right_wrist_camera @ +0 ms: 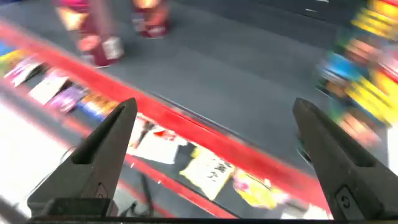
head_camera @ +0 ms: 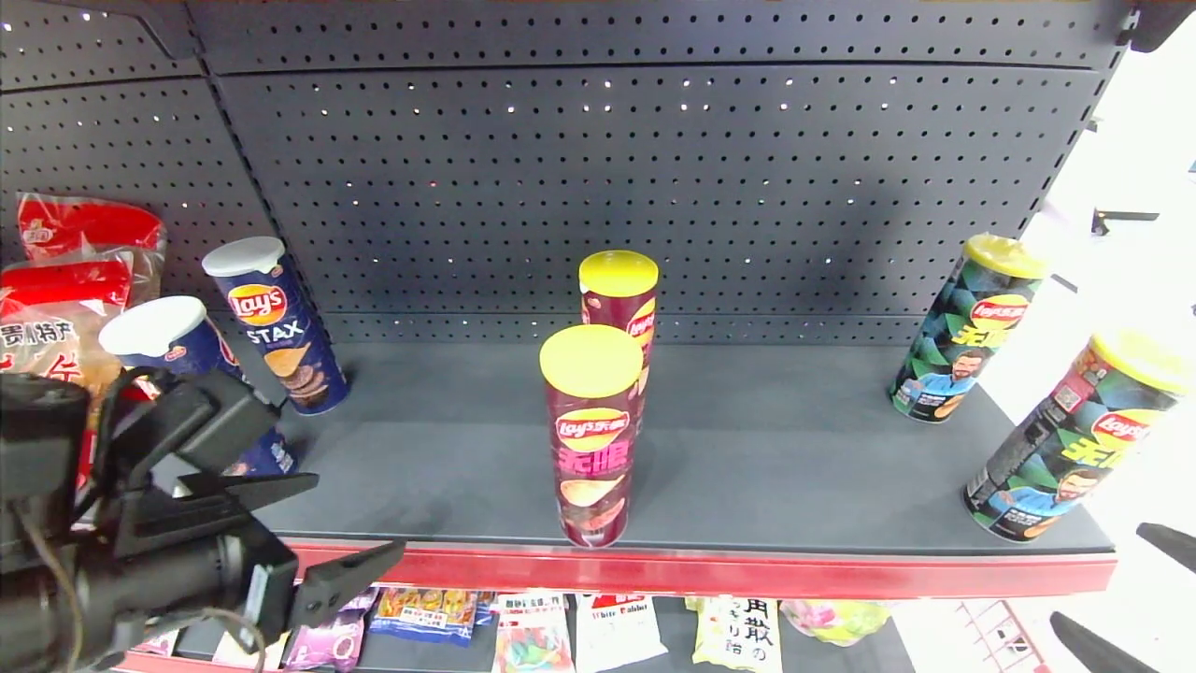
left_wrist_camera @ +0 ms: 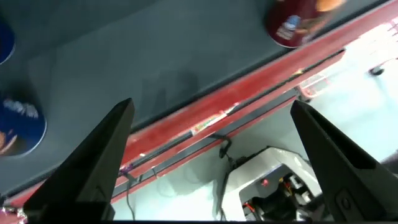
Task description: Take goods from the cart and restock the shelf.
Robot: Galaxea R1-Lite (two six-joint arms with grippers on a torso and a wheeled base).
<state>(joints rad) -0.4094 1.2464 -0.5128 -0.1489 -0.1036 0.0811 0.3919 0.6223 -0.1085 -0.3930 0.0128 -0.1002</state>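
The shelf (head_camera: 747, 467), a dark grey board with a red front edge (head_camera: 710, 570), is seen with six cans standing upright on it. In the middle, the near maroon can (head_camera: 589, 439), yellow-lidded, is set close to the front edge, and the far maroon can (head_camera: 621, 299) is placed just behind it. At the left, two white-lidded cans are found: the far blue can (head_camera: 276, 322) towards the back, and the near blue can (head_camera: 159, 332), partly hidden by the left arm. At the right, the far green can (head_camera: 967, 327) and the near green can (head_camera: 1074, 439), both with yellow lids, are stood well apart from the maroon pair.

The left gripper (head_camera: 361, 511) is held at the near left, about level with the red front edge. Its fingers are spread wide and nothing is held between them. The right gripper (right_wrist_camera: 214, 106) is held off the near right end of the shelf, likewise spread wide and empty.

A perforated back panel (head_camera: 654, 187) is fixed behind the cans. Red snack bags (head_camera: 65, 271) are stacked at the far left, beside the blue cans. Small packets (head_camera: 607, 631) are laid out on the lower shelf beneath the red edge.
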